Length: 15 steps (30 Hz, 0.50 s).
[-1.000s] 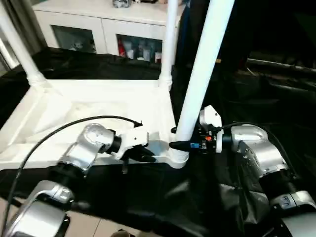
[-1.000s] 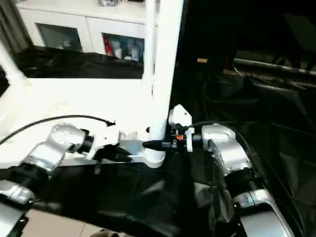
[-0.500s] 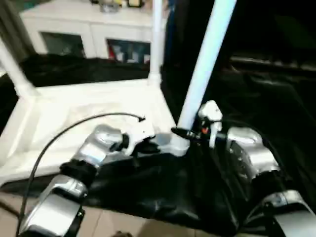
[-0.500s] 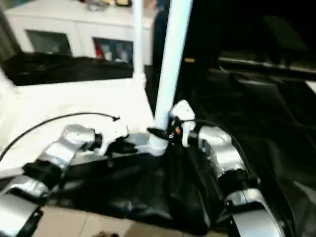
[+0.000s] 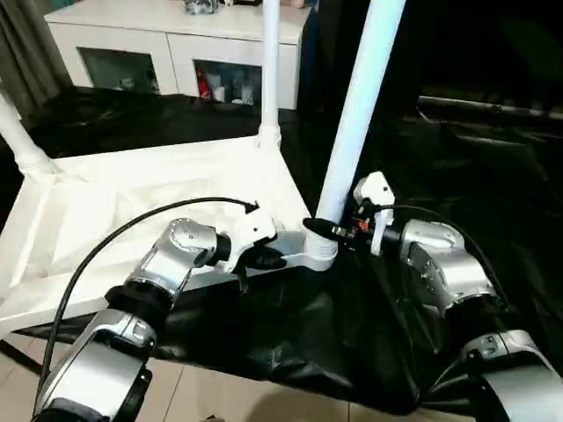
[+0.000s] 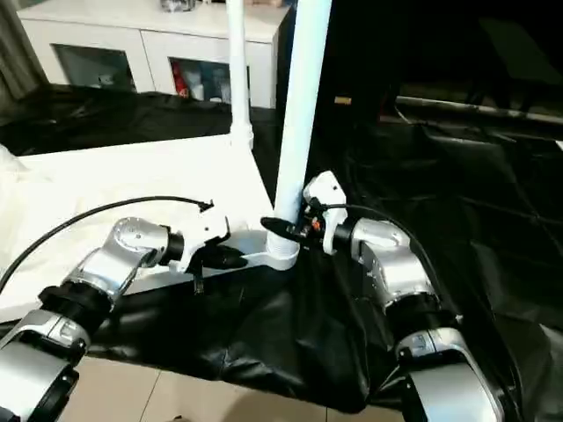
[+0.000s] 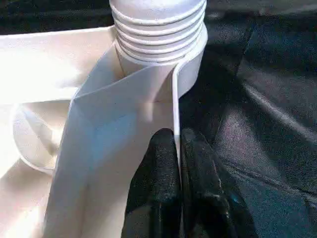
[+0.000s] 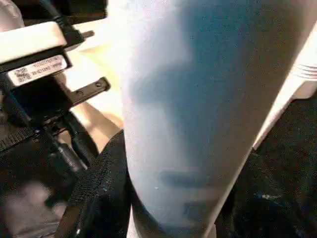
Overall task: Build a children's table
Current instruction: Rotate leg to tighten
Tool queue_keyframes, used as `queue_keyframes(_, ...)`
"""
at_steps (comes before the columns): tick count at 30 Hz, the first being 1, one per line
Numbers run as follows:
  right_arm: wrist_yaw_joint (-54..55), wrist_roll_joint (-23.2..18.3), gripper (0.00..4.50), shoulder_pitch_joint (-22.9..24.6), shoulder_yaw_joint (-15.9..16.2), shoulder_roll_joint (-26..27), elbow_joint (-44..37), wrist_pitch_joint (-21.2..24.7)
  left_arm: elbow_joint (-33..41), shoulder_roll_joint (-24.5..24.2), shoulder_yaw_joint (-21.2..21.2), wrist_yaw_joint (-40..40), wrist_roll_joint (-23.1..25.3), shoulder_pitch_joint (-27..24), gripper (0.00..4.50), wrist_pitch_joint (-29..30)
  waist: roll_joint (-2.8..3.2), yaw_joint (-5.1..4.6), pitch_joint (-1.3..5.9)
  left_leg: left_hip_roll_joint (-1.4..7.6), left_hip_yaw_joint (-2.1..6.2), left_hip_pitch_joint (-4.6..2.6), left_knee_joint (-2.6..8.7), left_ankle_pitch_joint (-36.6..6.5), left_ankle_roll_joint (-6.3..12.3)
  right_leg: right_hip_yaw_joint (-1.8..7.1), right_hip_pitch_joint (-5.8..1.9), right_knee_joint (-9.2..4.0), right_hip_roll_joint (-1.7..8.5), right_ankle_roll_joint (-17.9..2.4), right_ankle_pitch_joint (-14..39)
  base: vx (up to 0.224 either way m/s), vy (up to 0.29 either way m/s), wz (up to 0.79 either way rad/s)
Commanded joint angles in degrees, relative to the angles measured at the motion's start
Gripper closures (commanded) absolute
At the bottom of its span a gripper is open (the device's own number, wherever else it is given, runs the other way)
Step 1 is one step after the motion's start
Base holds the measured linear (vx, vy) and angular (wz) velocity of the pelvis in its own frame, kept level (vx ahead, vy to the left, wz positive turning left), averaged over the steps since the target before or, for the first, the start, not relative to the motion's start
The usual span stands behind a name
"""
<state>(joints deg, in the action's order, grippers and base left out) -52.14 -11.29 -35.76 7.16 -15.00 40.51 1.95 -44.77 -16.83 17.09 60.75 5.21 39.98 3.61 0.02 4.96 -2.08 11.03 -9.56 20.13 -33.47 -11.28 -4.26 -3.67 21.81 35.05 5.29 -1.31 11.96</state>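
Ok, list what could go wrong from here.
1. The near leg leans in its corner socket; pushed this way, it may bind.
2. The left end effector pinches only the thin tabletop rim, which could flex or slip.
3. The right end effector grips low on the leg, so the top could swing.

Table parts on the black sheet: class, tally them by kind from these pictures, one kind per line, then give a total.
Tabletop, lying underside up: 1
Legs standing in its corner sockets, near, far, left: 3
Total: 4
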Motion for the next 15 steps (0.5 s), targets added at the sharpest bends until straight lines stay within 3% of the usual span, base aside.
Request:
queue_keyframes(1, 8.17, 5.91, 2.64, 3.04, 0.82, -0.82, 9.58, 4.98, 1.86, 0.9, -1.94, -1.85, -1.35, 2.28, 4.5, 0.98, 0.3, -0.39, 2.15, 2.28, 0.66, -0.29, 5.35, -18.02, -0.57, 2.46, -1.42, -5.27, 3.46, -9.43, 19.2, 0.0, 0.0, 0.0)
queue_keyframes(3, 11.67, 5.94, 2.64, 2.18, -0.03, -0.1, 11.05, 5.65, 0.75, 1.99, -2.37, -4.32, -1.13, 2.97, 4.5, 1.79, 0.26, -0.5, 2.2, 2.2, 0.62, -0.45, 5.32, -18.55, -1.0, 2.52, -1.27, -5.46, 3.43, -9.18, 19.45, 0.0, 0.0, 0.0)
queue_keyframes(5, 24.0, 5.29, 2.64, -1.57, -3.29, 2.87, 16.87, 7.09, -4.18, 7.44, -3.75, -15.33, -0.01, 6.44, 4.5, 6.34, 0.18, -0.66, 2.1, 2.09, 0.62, -0.44, 5.31, -18.67, -1.61, 2.52, -1.12, -5.34, 3.35, -9.3, 19.7, 0.0, 0.0, 0.0)
queue_keyframes(6, 24.0, 5.29, 2.64, -1.57, -3.29, 2.87, 16.87, 7.09, -4.18, 7.44, -3.75, -15.33, -0.01, 6.44, 4.5, 6.34, -0.2, -0.97, 2.15, 2.07, 0.45, -0.5, 5.32, -18.78, -1.77, 2.58, -1.11, -5.41, 3.19, -9.23, 19.91, 0.0, 0.0, 0.0)
queue_keyframes(7, 27.17, 5.21, 2.64, -2.69, -3.91, 3.67, 18.28, 6.94, -5.57, 9.11, -4.31, -18.57, 0.04, 7.63, 4.5, 8.29, -0.08, -0.73, 2.2, 1.99, 0.53, -0.72, 5.23, -19.06, -1.77, 2.54, -1.06, -5.64, 3.35, -8.82, 20.94, 0.0, 0.0, 0.0)
queue_keyframes(8, 31.66, 5.04, 2.64, -4.21, -4.74, 4.77, 20.06, 6.82, -7.39, 11.24, -5.12, -23.14, 0.15, 9.26, 4.5, 10.99, -0.14, -0.79, 2.15, 1.97, 0.5, -0.44, 5.18, -18.42, -1.71, 2.63, -1.02, -5.57, 3.44, -8.88, 20.25, 0.0, 0.0, 0.0)
queue_keyframes(11, 38.23, 4.23, 2.64, -6.65, -6.03, 6.7, 22.95, 6.64, -9.13, 14.6, -5.61, -28.54, 0.33, 11.03, 4.5, 13.68, -0.5, -0.56, 2.39, 1.9, 0.43, -0.09, 5.08, -15.49, -0.9, 2.54, -1.49, -5.25, 3.31, -9.33, 15.18, 0.0, 0.0, 0.0)
queue_keyframes(15, 42.35, 3.82, 2.64, -8.63, -6.65, 8.5, 25.15, 6.93, -9.05, 17.41, -5.61, -30.17, 0.01, 11.54, 4.5, 15.42, -0.43, -0.39, 2.69, 1.78, 0.26, 0.15, 4.71, -11.15, 0.47, 2.45, -1.89, -4.52, 3.12, -10.88, 7.34, 0.0, 0.0, 0.0)
